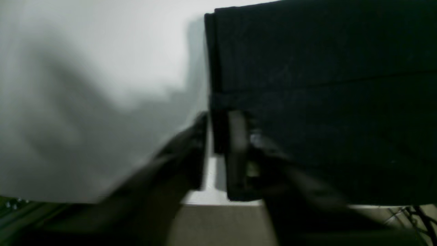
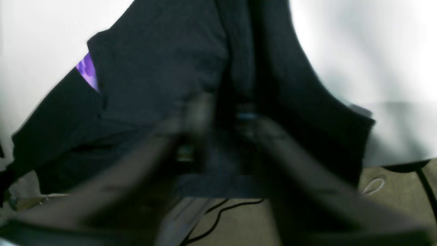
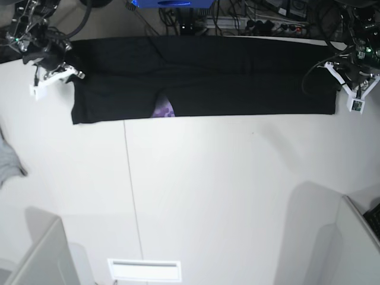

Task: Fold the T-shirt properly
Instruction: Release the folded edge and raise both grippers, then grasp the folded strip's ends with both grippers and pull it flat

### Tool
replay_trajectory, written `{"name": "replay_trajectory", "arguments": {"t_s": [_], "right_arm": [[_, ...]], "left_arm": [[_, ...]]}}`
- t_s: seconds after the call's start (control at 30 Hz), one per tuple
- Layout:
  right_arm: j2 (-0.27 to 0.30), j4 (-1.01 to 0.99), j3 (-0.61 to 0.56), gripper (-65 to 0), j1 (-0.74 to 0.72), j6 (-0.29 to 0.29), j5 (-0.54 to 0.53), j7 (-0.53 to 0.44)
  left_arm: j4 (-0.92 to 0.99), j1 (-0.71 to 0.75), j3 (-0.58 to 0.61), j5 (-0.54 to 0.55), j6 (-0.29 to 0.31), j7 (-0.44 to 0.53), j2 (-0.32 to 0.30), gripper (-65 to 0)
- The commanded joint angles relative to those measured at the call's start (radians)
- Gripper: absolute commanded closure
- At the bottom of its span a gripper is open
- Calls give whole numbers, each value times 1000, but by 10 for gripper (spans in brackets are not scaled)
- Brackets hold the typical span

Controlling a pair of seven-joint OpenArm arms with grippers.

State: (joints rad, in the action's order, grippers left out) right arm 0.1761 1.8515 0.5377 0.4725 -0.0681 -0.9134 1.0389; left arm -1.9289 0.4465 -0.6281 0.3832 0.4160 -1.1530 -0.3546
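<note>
Left gripper (image 1: 218,150): we see its two dark fingers (image 1: 237,153) standing apart, astride the corner edge of the T-shirt (image 1: 324,85), one finger on the bare white table (image 1: 102,68), the other over black cloth. Blur keeps us from saying whether either finger touches the fabric.

Right gripper (image 2: 222,119) sits at the opposite end of the shirt. Its fingers look parted with black cloth between them, though the wrist view is too smeared for us to be sure.

From the base view we note the T-shirt (image 3: 202,77) lying flat as a long black band along the table's far edge, spanning gripper to gripper, a purple patch (image 3: 162,110) peeking out at its near hem.
</note>
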Motion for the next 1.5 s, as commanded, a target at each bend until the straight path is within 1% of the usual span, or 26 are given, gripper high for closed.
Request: {"name": "replay_trajectory", "arguments": {"t_s": [0.0, 0.03, 0.07, 0.1, 0.17, 0.2, 0.23, 0.27, 0.33, 0.37, 0.4, 0.43, 0.47, 0.5, 0.53, 0.57, 0.63, 0.7, 0.87, 0.93, 1.0, 1.13, 1.2, 1.3, 1.4, 1.47], "right_arm": [[12, 23, 14, -234, 1, -2, -16, -15], [12, 24, 32, -275, 1, -2, -16, -15], [10, 26, 52, -290, 1, -2, -16, -15], [10, 38, 71, -290, 1, -2, -16, -15], [12, 87, 97, -290, 1, -2, -16, -15], [15, 118, 104, -290, 2, -5, -16, -15], [17, 139, 106, -290, 2, -8, -16, -15], [20, 153, 101, -290, -2, -9, -16, -15], [30, 155, 83, -273, -18, -16, -16, -16], [35, 153, 60, -252, -31, -26, -16, -16], [35, 152, 37, -216, -41, -39, -14, -16], [35, 152, 17, -173, -44, -42, -14, -16], [32, 149, -3, -117, -51, -42, -14, -16], [32, 135, -23, -68, -60, -42, -13, -16], [32, 112, -40, -8, -68, -42, -13, -16], [32, 86, -57, 0, -76, -40, -13, -16], [27, 37, -74, 0, -87, -39, -13, -16], [26, 0, -83, 0, -90, -37, 21, -18], [-11, -42, -110, 0, -120, -40, 247, -18], [-30, -86, -106, 0, -151, -43, 310, -18], [-31, -140, -106, 0, -176, -45, 350, -19], [-23, -220, -106, 0, -214, -45, 357, -76], [-7, -252, -104, 0, -234, -45, 359, -95], [4, -312, -104, 0, -271, -45, 359, -113], [29, -372, -109, 0, -312, -45, 359, -142], [33, -408, -109, 0, -346, -45, 359, -165]], "left_arm": [[-14, -1, -11, -2, -4, 12, -16, -240], [-16, -1, -11, -2, -4, 12, -16, -296], [-17, -1, -11, -2, -4, 12, -16, -351], [-20, -1, -11, 0, -4, 12, -16, -403], [-22, -1, -29, 6, -4, 12, -14, -479], [-25, -7, -62, 7, -4, 12, -10, -505], [-31, -10, -95, 9, -4, 12, -4, -513], [-36, -13, -126, 10, -4, 12, 16, -512], [-37, -47, -181, 58, -4, 12, 58, -469], [-34, -58, -206, 89, -4, 12, 70, -436], [-31, -64, -235, 125, -4, 12, 82, -383], [-28, -67, -256, 156, -4, 12, 99, -311], [-28, -73, -261, 176, -4, 12, 114, -224], [-27, -73, -258, 179, -4, 12, 127, -145], [-27, -74, -250, 178, -6, 12, 141, -44], [-22, -76, -233, 178, -7, 12, 150, 0], [-2, -74, -190, 176, -9, 15, 156, 0], [15, -74, -155, 136, -9, 15, 164, 0], [30, -81, -69, -63, -9, 20, 197, 0], [33, -105, -43, -126, -9, 20, 213, 0], [64, -125, -14, -183, -9, 20, 222, 0], [177, -183, 69, -272, -9, 18, 222, 0], [234, -216, 96, -303, -9, 18, 223, 0], [306, -275, 107, -309, -9, 18, 223, 0], [382, -360, 109, -315, -9, 18, 225, 0], [440, -421, 109, -315, -9, 18, 225, 0]]}}
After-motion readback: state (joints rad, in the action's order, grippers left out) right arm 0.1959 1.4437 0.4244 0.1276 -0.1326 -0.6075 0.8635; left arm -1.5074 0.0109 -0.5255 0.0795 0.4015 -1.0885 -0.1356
